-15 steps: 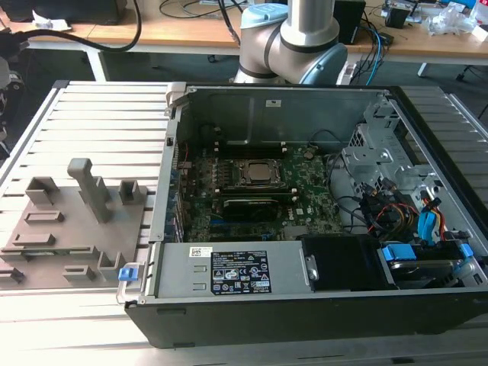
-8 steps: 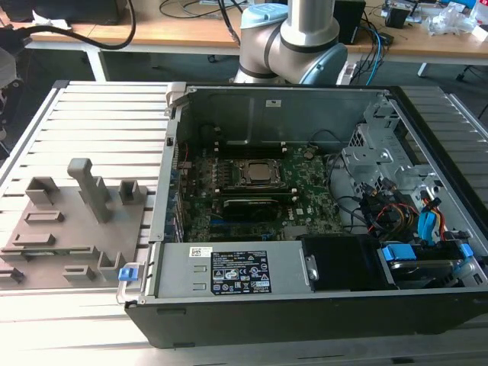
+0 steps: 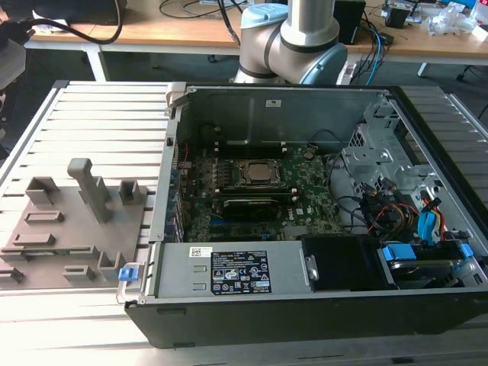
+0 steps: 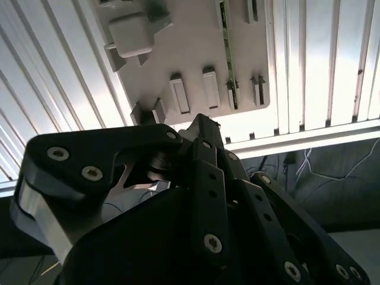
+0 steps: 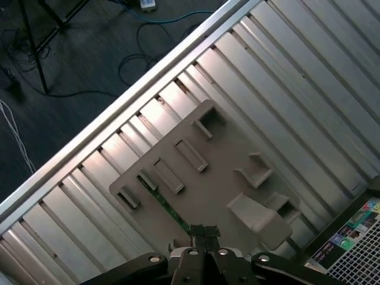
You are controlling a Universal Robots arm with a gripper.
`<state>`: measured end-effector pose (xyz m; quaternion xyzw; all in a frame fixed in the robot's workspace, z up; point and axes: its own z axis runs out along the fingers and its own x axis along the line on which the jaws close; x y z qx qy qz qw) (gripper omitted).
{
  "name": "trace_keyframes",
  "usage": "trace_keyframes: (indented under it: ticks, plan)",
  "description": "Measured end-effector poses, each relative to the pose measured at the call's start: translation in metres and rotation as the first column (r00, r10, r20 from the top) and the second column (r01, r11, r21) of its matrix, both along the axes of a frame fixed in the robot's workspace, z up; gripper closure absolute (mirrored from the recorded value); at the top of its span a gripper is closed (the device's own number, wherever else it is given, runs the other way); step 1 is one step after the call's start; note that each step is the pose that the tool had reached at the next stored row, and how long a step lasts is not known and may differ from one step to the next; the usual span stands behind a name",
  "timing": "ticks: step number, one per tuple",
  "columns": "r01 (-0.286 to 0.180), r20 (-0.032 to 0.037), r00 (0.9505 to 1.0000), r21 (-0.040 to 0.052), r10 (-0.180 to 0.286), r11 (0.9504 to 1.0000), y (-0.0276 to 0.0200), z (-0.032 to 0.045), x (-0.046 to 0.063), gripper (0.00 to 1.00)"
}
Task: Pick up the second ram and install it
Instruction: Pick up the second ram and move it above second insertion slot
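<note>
Second ram (image 5: 163, 202): in the first wrist view, a thin green stick standing on edge in a slot of the grey fixture plate (image 5: 222, 178), probably so its top edge can be pinched.
Gripper (image 5: 205, 234): hovers above the plate, apart from the stick.
Fingers (image 5: 199, 236): look pressed together and hold nothing.
Computer case (image 3: 305, 114): lies open on the tabletop (image 3: 91, 114) beside the plate, exposing the motherboard (image 3: 305, 202).

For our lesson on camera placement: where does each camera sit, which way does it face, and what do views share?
Exterior view: off the arm, looking down into the open computer case; the arm's base behind.
First wrist view: on the wrist, facing the grey fixture plate; gripper in front.
Second wrist view: likewise, past the gripper.
Both wrist views share the second ram.
</note>
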<state>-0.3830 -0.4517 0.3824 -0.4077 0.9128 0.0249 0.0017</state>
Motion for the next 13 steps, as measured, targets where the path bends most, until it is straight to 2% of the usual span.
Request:
trace_keyframes:
  ticks: [4, 7, 8, 10, 11, 13]
  plan:
    - [-0.042, 0.0001, 0.9991, 0.0, 0.042, 0.9991, 0.0, 0.0, 0.0, 0.89]
    - [-0.092, 0.0001, 0.9958, 0.0, 0.092, 0.9958, 0.0, 0.0, 0.0, 0.89]
    - [-0.119, 0.0, 0.9929, 0.0, 0.119, 0.9929, 0.0, 0.0, 0.0, 0.89]
    - [-0.142, 0.0, 0.9898, 0.0, 0.142, 0.9898, 0.0, 0.0, 0.0, 0.89]
    - [-0.173, 0.0, 0.985, -0.0001, 0.173, 0.985, 0.0, 0.0, 0.0, 0.89]
    - [-0.197, 0.0, 0.9804, 0.0, 0.197, 0.9804, 0.0, 0.0, 0.0, 0.89]
